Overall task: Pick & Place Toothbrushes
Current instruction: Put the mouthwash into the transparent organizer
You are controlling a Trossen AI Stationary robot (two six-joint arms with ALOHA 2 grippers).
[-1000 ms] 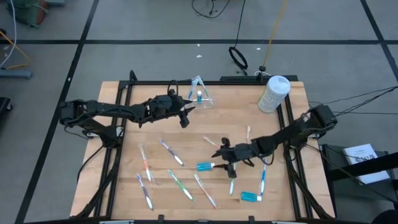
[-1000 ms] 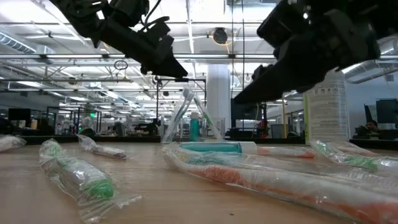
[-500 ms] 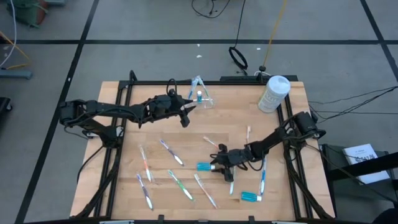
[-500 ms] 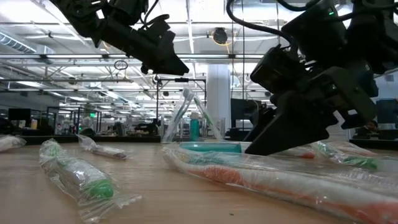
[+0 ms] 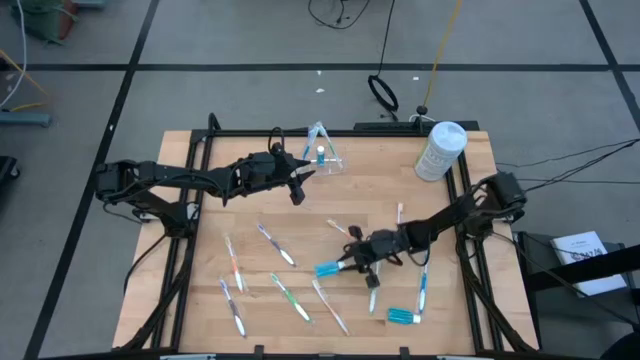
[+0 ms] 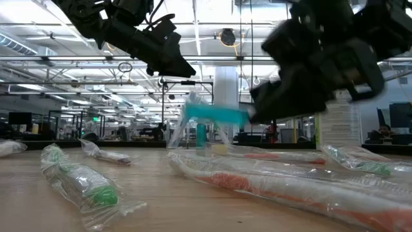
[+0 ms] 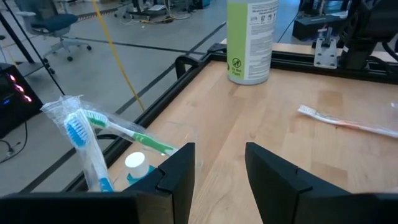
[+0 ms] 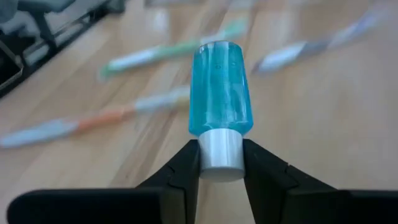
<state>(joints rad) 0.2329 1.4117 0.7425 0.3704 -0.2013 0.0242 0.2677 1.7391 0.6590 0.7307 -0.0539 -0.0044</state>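
Several wrapped toothbrushes (image 5: 275,243) lie flat on the wooden table (image 5: 200,200); one has an orange handle (image 5: 236,262), one a green handle (image 5: 290,295). My right gripper (image 5: 352,263) is shut on a short blue tube (image 8: 219,87) with a white cap, held above the table's middle (image 6: 212,116). My left gripper (image 5: 302,178) hangs open beside a clear cup (image 5: 322,155) at the far edge. That cup holds a blue-bristled and a green toothbrush (image 7: 93,140) upright, plus another small tube. My right gripper pinches the tube's white cap (image 8: 219,158) between its two fingers (image 8: 186,168), coming from the table's right. The tube's blue body sticks out past the fingertips toward the left. It is lifted clear of the table, roughly level.
A tall white-and-green bottle (image 5: 440,150) stands at the far right corner. A second blue tube (image 5: 403,317) lies near the front right. More toothbrushes (image 5: 423,285) lie under my right arm. Black rails (image 5: 190,230) run along both table sides.
My right gripper has gone down and toward the table's left onto the blue tube, shut on its cap, and come up with it. The tube lay on the table before; it now hangs clear of the wood.
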